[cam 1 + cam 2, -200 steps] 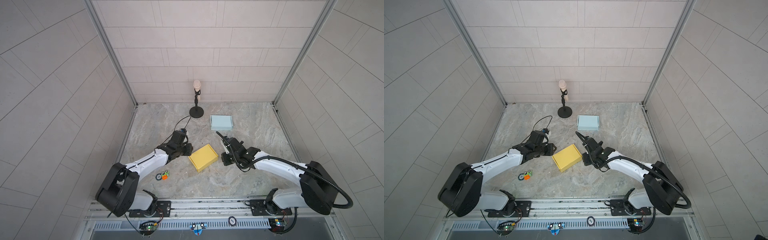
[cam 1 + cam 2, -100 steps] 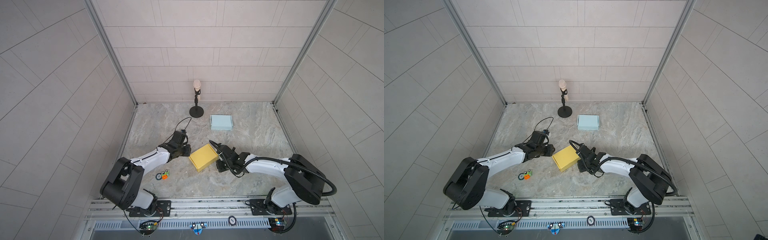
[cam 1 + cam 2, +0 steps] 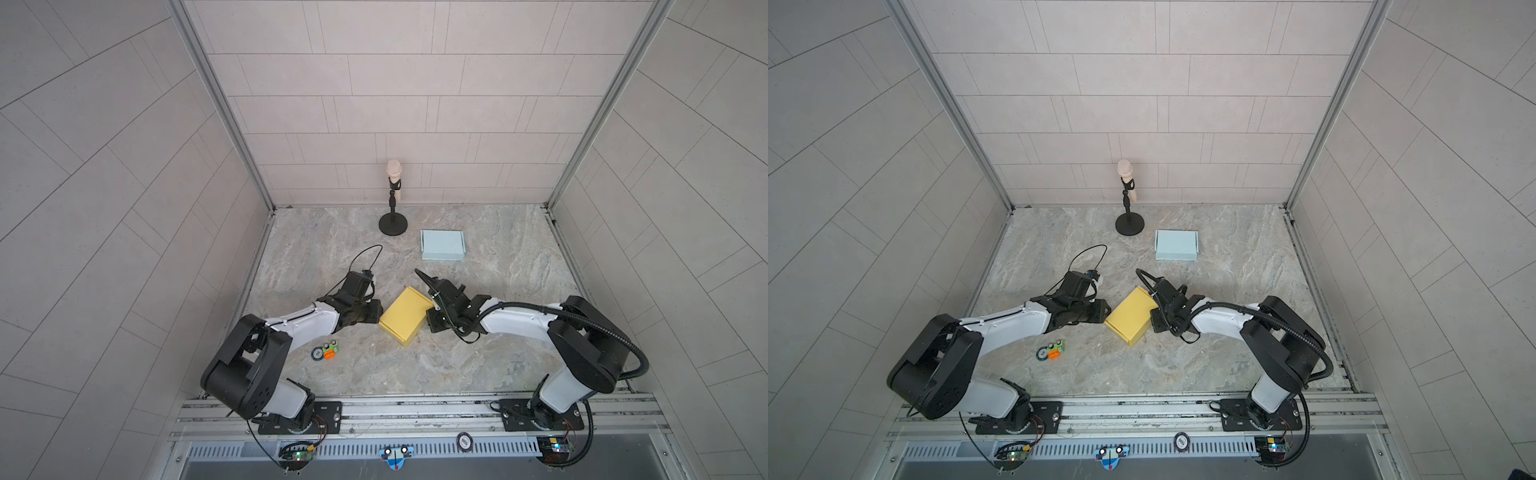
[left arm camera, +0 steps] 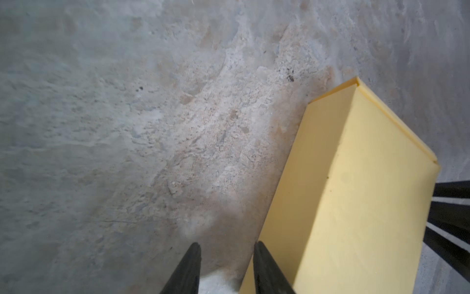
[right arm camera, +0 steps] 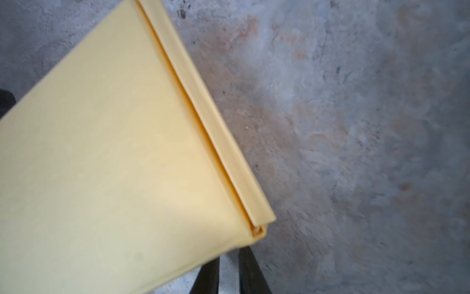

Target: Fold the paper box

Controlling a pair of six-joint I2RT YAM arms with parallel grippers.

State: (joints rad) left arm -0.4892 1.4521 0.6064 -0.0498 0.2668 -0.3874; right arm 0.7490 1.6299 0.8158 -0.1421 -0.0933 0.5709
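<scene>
Blue box (image 3: 442, 245), microphone stand (image 3: 392, 222) far back; left end effector (image 4: 226, 248) and right end effector (image 5: 227, 259) narrowly parted, empty, flanking paper box (image 3: 405, 318)

Both top views look from high over the front rail (image 3: 415, 411), facing down and toward the back wall (image 3: 395, 124). They stand far off, take in the whole table (image 3: 498, 365), and share nearly all of it, one shifted slightly sideways. The left wrist view sits very close above the table and faces one side of the yellow box (image 4: 356, 191). The right wrist view, equally close, faces the opposite side. Both wrist views share that box and the bare tabletop beside it.
</scene>
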